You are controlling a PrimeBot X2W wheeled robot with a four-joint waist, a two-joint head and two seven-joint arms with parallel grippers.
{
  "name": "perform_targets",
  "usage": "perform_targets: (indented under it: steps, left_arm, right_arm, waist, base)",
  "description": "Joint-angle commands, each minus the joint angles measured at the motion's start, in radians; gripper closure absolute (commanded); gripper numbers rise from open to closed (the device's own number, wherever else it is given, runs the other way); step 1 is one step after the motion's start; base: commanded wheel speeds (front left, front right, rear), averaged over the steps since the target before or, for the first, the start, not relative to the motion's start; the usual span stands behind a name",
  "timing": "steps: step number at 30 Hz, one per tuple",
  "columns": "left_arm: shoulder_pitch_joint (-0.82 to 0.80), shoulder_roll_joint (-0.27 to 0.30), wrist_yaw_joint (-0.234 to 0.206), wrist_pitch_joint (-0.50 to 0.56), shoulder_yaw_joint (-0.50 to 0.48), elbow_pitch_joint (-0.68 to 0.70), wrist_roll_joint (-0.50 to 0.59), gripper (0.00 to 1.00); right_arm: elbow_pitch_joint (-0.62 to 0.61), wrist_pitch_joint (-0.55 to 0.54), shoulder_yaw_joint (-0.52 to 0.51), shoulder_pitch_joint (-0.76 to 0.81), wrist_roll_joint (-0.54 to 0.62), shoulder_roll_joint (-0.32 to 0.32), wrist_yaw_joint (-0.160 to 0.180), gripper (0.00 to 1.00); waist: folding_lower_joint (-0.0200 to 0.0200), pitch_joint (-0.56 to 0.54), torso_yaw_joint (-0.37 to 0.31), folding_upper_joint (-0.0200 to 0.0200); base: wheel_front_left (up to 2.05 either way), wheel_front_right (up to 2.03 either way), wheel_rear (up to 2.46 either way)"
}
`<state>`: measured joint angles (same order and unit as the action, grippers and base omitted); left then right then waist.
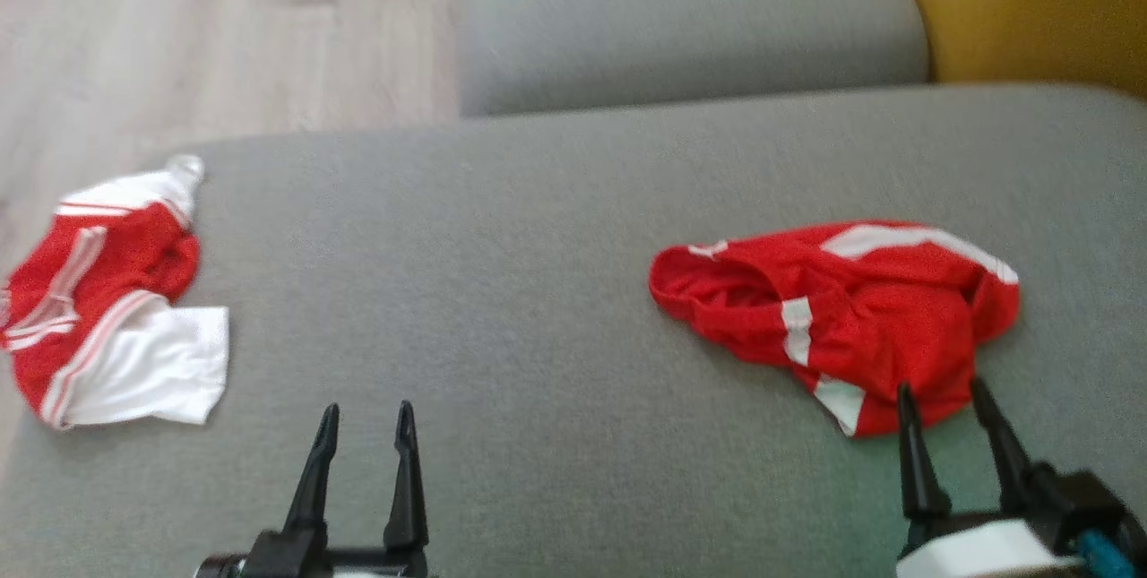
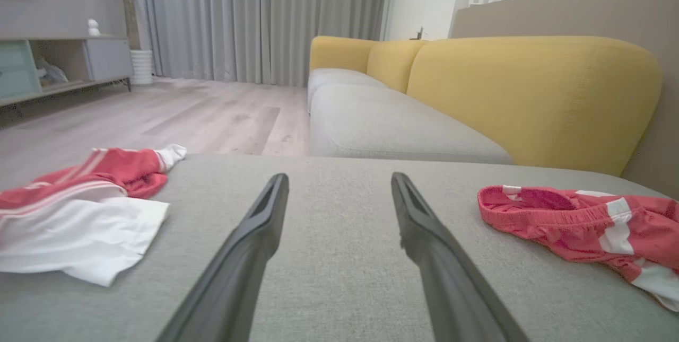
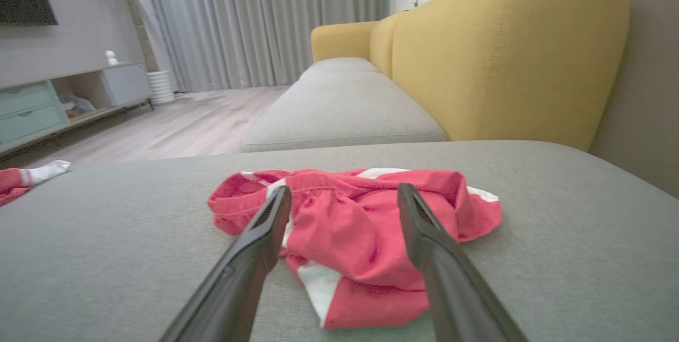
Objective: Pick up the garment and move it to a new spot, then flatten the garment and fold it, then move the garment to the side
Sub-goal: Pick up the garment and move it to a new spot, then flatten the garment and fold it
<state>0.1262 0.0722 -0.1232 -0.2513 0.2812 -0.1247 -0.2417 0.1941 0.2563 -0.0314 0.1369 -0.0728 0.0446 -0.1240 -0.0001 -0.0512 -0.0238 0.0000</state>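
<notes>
A crumpled red garment with white stripes (image 1: 851, 300) (image 2: 583, 220) (image 3: 355, 225) lies on the right of the grey seat cushion (image 1: 538, 291). My right gripper (image 1: 942, 387) (image 3: 345, 188) is open just at its near edge, with the fingers framing the cloth and nothing gripped. A second garment, red and white (image 1: 116, 300) (image 2: 79, 204) (image 3: 21, 177), lies bunched at the cushion's left edge. My left gripper (image 1: 367, 408) (image 2: 339, 177) is open over bare cushion between the two garments, holding nothing.
Another grey seat cushion (image 1: 690, 13) lies beyond, with a yellow backrest (image 1: 1030, 4) (image 3: 504, 55) at the right. Wooden floor (image 1: 179, 22) runs past the cushion's left edge. A low cabinet (image 2: 63, 61) and curtains (image 2: 254, 18) stand far off.
</notes>
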Motion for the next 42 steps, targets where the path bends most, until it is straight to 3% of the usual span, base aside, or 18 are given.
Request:
perform_targets:
  steps: [1, 11, 30, 36, 42]
  left_arm:
    - [-0.01, -0.013, 0.001, -0.01, -0.046, 0.063, 0.032, 0.0]
    - [0.058, -0.021, 0.063, -0.01, -0.063, 0.083, 0.097, 0.0]
    - [0.053, -0.022, 0.07, -0.01, -0.054, 0.065, 0.102, 0.0]
    - [-0.017, -0.022, 0.159, -0.01, 0.019, 0.002, 0.044, 0.0]
    - [-0.25, -0.022, 0.236, -0.01, 0.198, -0.171, 0.044, 0.0]
  right_arm:
    - [-0.038, 0.006, 0.029, -0.002, -0.012, 0.006, -0.007, 0.0]
    - [-0.067, 0.006, 0.058, 0.078, 0.014, 0.006, -0.007, 0.0]
    - [-0.076, 0.006, 0.064, 0.068, 0.008, 0.006, -0.007, 0.0]
    - [-0.077, 0.006, 0.069, 0.055, 0.011, 0.006, -0.007, 0.0]
    - [-0.085, 0.006, 0.093, 0.021, 0.042, 0.006, -0.007, 0.0]
  waist:
    - [0.0001, -0.048, 0.046, 0.0]
    - [0.0001, -0.084, 0.077, 0.0]
    - [0.0001, -0.068, 0.06, 0.0]
    - [0.0001, -0.04, 0.024, 0.0]
    - [0.0001, 0.026, -0.046, 0.0]
  base:
    - [0.0, 0.0, 0.0]
    - [0.0, 0.0, 0.0]
    - [0.0, 0.0, 0.0]
    - [0.0, 0.0, 0.0]
    - [0.0, 0.0, 0.0]
